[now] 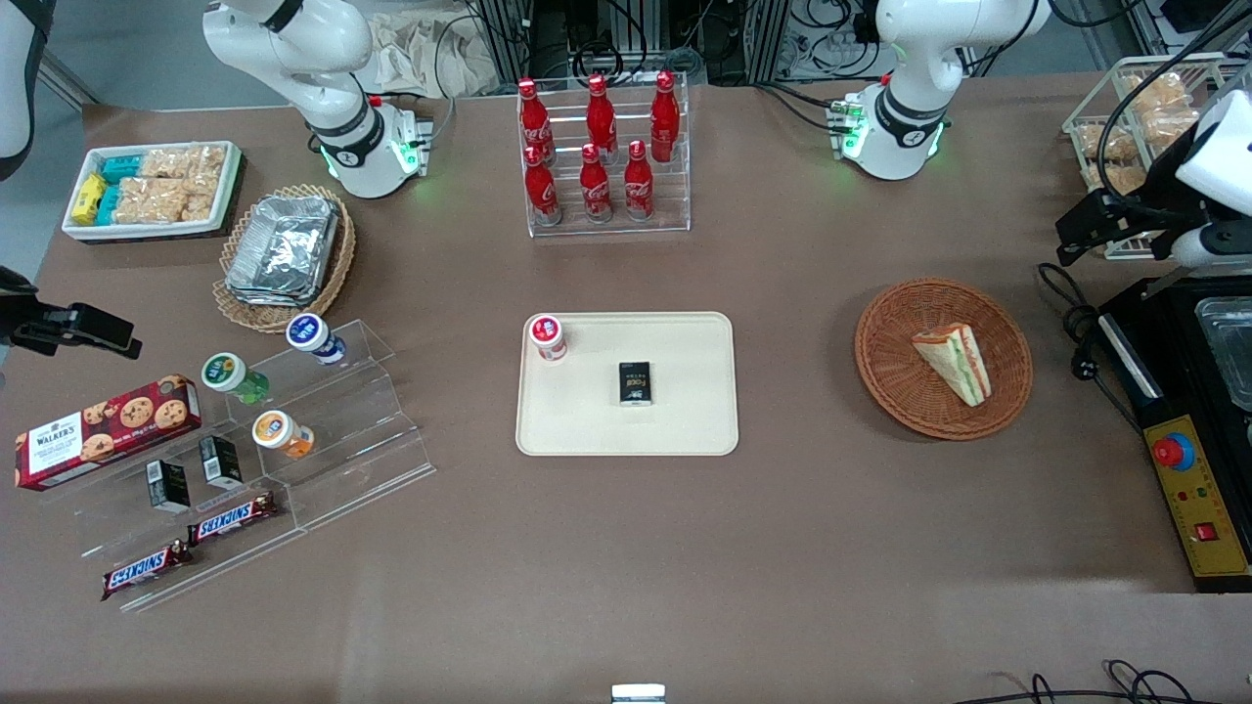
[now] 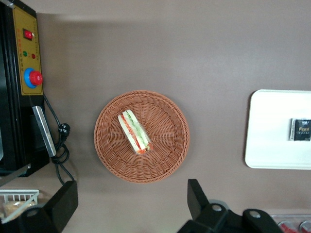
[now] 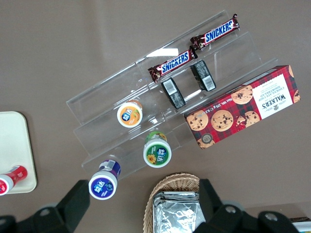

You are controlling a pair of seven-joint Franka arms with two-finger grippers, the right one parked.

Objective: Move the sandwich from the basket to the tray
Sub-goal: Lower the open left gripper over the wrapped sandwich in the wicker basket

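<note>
While the sandwich (image 1: 952, 362) lies on its side in the round reddish-brown basket (image 1: 943, 358), the left arm's gripper (image 2: 131, 206) hangs high above the table with its two black fingers (image 2: 197, 196) spread wide and nothing between them. From the wrist camera the wedge (image 2: 134, 131) sits apart from both fingertips, roughly in line with the gap between them, well below them. Its green and orange-pink filling layers show along the cut edge, under clear wrap.

The basket stands toward the working arm's end of the table, well apart from the cream tray (image 1: 685, 430) at the middle. On the tray rest a small red-capped bottle (image 1: 548, 337), standing upright at one corner, and a little black box (image 1: 635, 382) whose label I cannot make out from the front; the wrist view shows pale lettering on it (image 2: 301, 129) that looks like "Face", though I am not sure.

Farther from the front camera, red Coca-Cola bottles (image 1: 594, 147) stand in a clear rack. Toward the parked arm's end, a red tartan box (image 3: 241, 106) reads "WALKERS" beside chocolate-chip cookie pictures, and two Snickers bars (image 3: 194, 47) lie on a clear stepped stand (image 1: 323, 460). A control box (image 1: 1198, 504) with a red button sits nearer the camera than the basket, at the table's edge.
</note>
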